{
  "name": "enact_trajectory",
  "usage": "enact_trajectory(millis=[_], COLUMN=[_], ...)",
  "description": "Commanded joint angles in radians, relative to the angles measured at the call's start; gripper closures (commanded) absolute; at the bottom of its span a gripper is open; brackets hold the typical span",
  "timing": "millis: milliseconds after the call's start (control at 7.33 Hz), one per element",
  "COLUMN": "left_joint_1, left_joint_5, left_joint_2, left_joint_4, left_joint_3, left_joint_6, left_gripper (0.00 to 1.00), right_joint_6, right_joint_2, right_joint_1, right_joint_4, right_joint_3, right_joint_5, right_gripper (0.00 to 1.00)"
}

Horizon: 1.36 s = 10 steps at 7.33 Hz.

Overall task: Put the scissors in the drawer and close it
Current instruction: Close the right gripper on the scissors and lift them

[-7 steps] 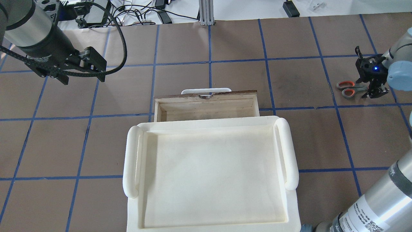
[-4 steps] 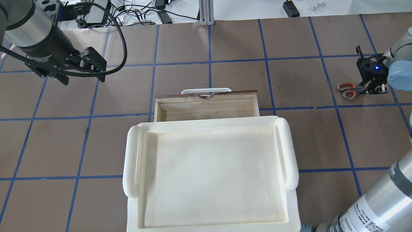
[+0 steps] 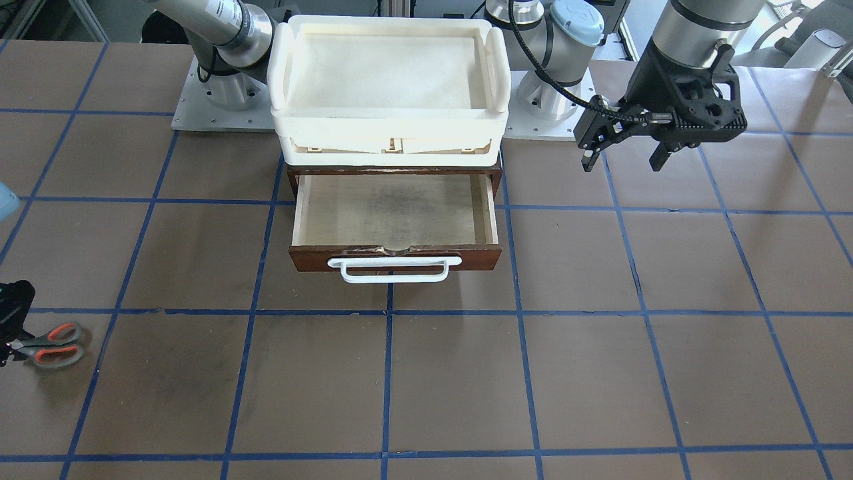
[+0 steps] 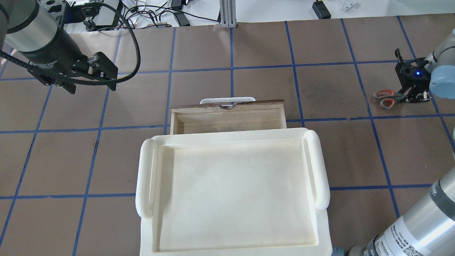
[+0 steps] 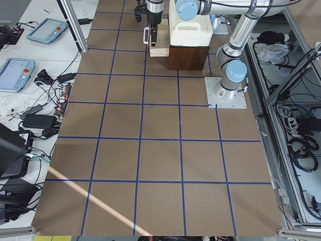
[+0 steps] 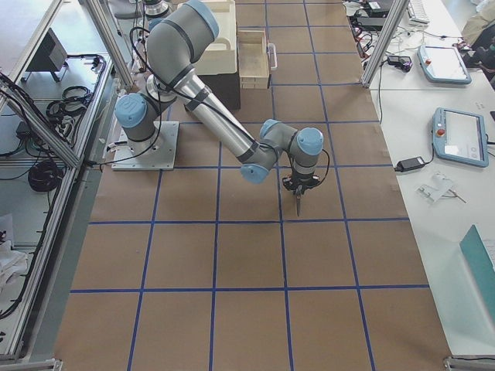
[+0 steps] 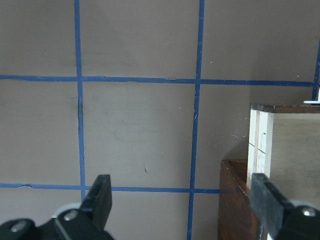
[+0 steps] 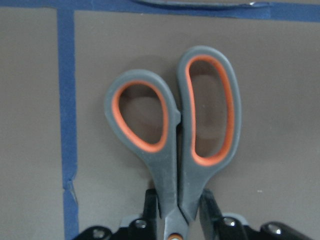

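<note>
Scissors [image 8: 175, 145] blades hidden between the fingers [image 8: 209, 207] of the right gripper [image 8: 179, 207] and cut off by the wrist view's bottom edge. Drawer [image 4: 227, 122] back part hidden under the cream tray [image 4: 316, 167]. In the exterior right view the scissors are too small to make out.

You've got the drawer [image 3: 393, 220] open, out from under the tray [image 3: 390, 120]. The scissors [image 4: 385, 98] are held just off the table [image 4: 320, 46], well off to the drawer's right by the robot's reckoning, with the right gripper [image 8: 179, 207] gripping their neck. Well off the drawer's left hangs the left gripper [image 3: 623, 157].
</note>
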Motion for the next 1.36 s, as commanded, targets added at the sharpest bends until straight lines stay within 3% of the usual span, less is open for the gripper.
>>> enact_trajectory(millis=[0,409,682,955,1227], left_joint_1=[0.0,0.001,0.004,0.003,0.007], left_joint_5=[0.004,0.004,0.0,-0.003,-0.002], left_joint_2=[0.0,0.0,0.0,0.0,0.0], left_joint_4=[0.0,0.002,0.003,0.0,0.0], left_joint_3=[0.002,0.002,0.0,0.0,0.0], left_joint_6=[0.0,0.0,0.0,0.0,0.0], left_gripper=[0.0,0.0,0.0,0.0,0.0], right_joint_6=[0.006,0.015,0.154,0.329,0.602], right_joint_2=[-0.102,-0.306,-0.444,-0.502,-0.492], right_joint_1=[0.007,0.111,0.237,0.436,0.652], right_joint_4=[0.099,0.317,0.48,0.509,0.508], right_joint_3=[-0.01,-0.012,-0.015,-0.018,-0.045], right_joint_5=[-0.016,-0.005,-0.004,0.006,0.009], right_gripper=[1.0,1.0,1.0,1.0,1.0])
